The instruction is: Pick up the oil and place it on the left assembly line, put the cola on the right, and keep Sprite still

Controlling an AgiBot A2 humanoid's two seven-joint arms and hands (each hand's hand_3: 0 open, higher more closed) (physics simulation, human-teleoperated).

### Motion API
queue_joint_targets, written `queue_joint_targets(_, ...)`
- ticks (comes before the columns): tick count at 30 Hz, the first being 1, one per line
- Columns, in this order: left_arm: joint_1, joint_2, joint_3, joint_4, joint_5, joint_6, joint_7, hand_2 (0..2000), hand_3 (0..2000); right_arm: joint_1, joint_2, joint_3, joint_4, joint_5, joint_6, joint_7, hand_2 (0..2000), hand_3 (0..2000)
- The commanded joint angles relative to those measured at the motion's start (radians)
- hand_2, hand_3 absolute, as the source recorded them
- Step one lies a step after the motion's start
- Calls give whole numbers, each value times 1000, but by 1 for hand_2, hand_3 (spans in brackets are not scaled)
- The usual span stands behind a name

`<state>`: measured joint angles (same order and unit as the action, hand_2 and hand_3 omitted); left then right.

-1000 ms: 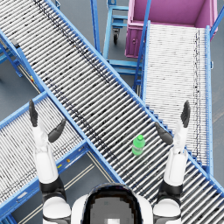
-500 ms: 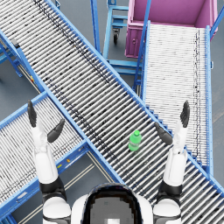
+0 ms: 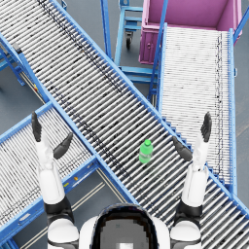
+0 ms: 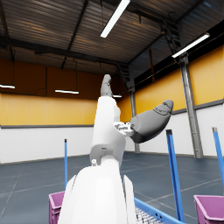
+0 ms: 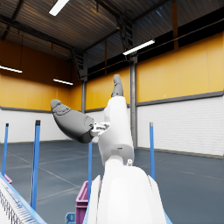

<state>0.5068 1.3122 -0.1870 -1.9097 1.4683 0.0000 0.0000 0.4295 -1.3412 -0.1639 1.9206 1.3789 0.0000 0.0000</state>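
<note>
A green Sprite bottle (image 3: 145, 151) stands upright on the rollers of the long diagonal conveyor (image 3: 87, 92), between my two arms. My left hand (image 3: 47, 141) is raised over the left assembly line (image 3: 19, 160), open and empty. Over the diagonal conveyor's near end, to the bottle's right, my right hand (image 3: 194, 143) is also raised, open and empty. Both wrist views point up at the hall: the left hand (image 4: 131, 118) and the right hand (image 5: 94, 118) hold nothing. No oil or cola is in view.
The right assembly line (image 3: 194, 82) runs away toward a purple bin (image 3: 194, 19) at the top. Blue frame rails and posts (image 3: 106, 26) edge every conveyor, with dark floor gaps between them.
The Sprite bottle has travelled along the diagonal conveyor toward the upper left. Both arms stay raised in the same place.
</note>
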Motion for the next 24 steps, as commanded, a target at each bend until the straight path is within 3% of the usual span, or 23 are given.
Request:
queue_joint_targets(1, 16, -5, 1, 2, 0, 0, 0, 0, 0, 12, 3, 2, 1, 0, 0, 0, 0, 0)
queue_joint_targets(24, -28, 13, 3, -5, 0, 0, 0, 0, 0, -12, -10, -1, -7, 0, 0, 0, 0, 0)
